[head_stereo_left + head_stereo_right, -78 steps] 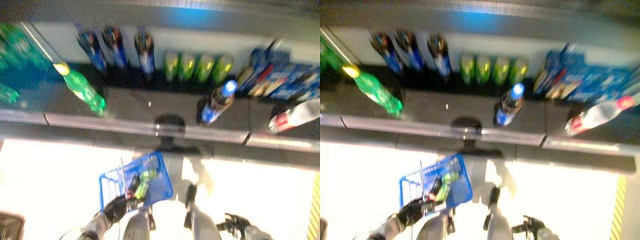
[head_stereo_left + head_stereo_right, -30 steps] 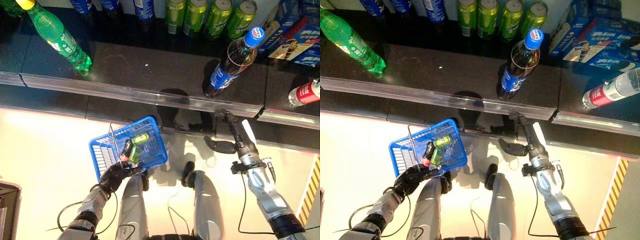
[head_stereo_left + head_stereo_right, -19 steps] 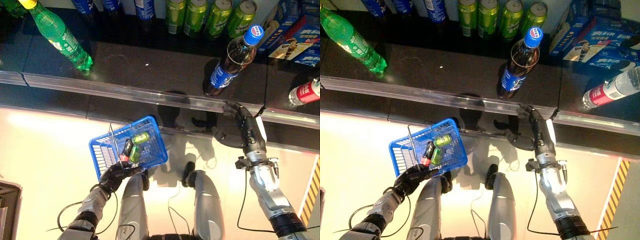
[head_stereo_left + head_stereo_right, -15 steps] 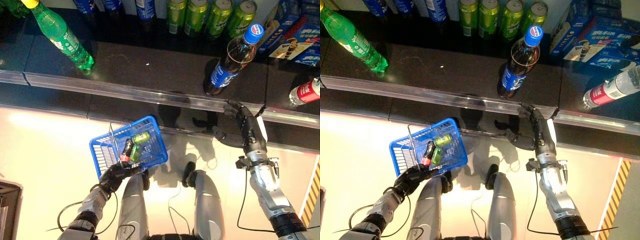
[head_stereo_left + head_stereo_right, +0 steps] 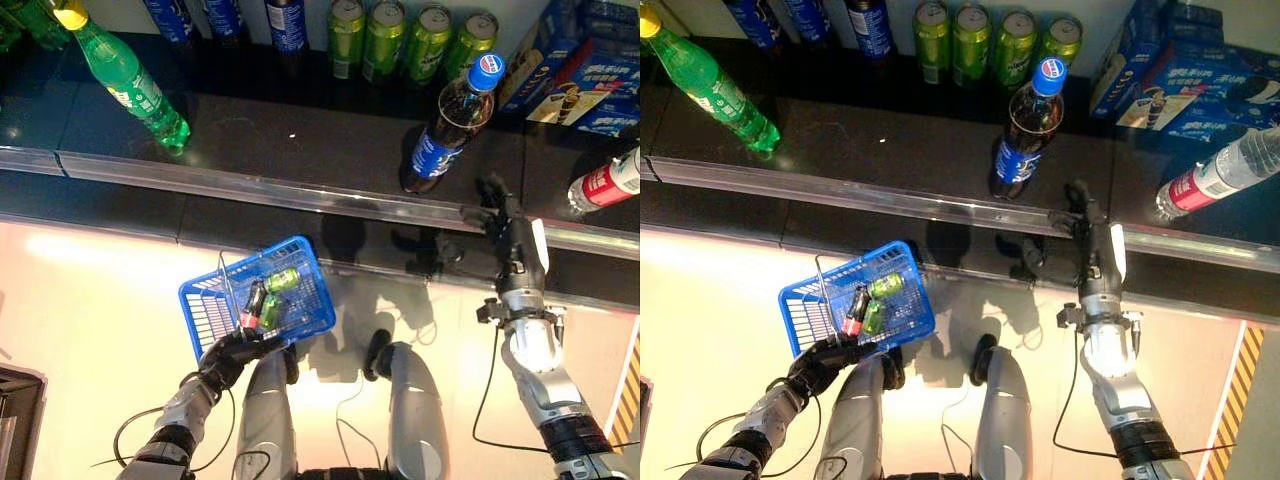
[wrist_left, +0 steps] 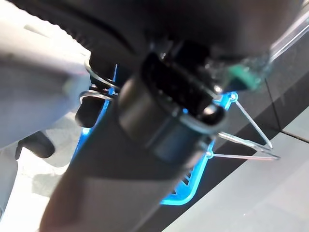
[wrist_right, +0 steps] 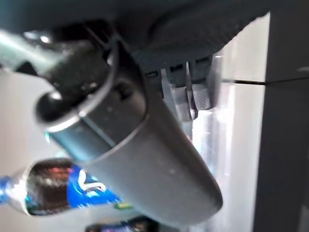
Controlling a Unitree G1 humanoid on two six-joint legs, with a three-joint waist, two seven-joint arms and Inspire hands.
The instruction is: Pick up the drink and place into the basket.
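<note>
We saw the cola bottle (image 5: 1026, 128) standing upright on the dark shelf (image 5: 890, 150), with its blue cap on top and a blue label near its bottom. Our right hand (image 5: 1092, 243) was reaching up to the shelf's shiny front edge, at about 4 o'clock from the bottle. The fingers (image 5: 1077, 205) were stretched out and a little apart, and the thumb (image 5: 1032, 256) stuck out to the side. The fingertips were near the bottle's bottom but did not touch it. In the right wrist view, the bottle (image 7: 58, 188) lay past the thumb, free of the hand.

At 12 o'clock from the bottle, green cans (image 5: 990, 38) stood in a row at the back of the shelf. At 9 o'clock, far off, a green bottle (image 5: 710, 88) stood on the shelf.

Down at 7 o'clock, our left hand (image 5: 228, 357) was curled tight round the wire handle of the blue basket (image 5: 210, 310). Some small cans (image 5: 270, 295) lay inside it.
</note>
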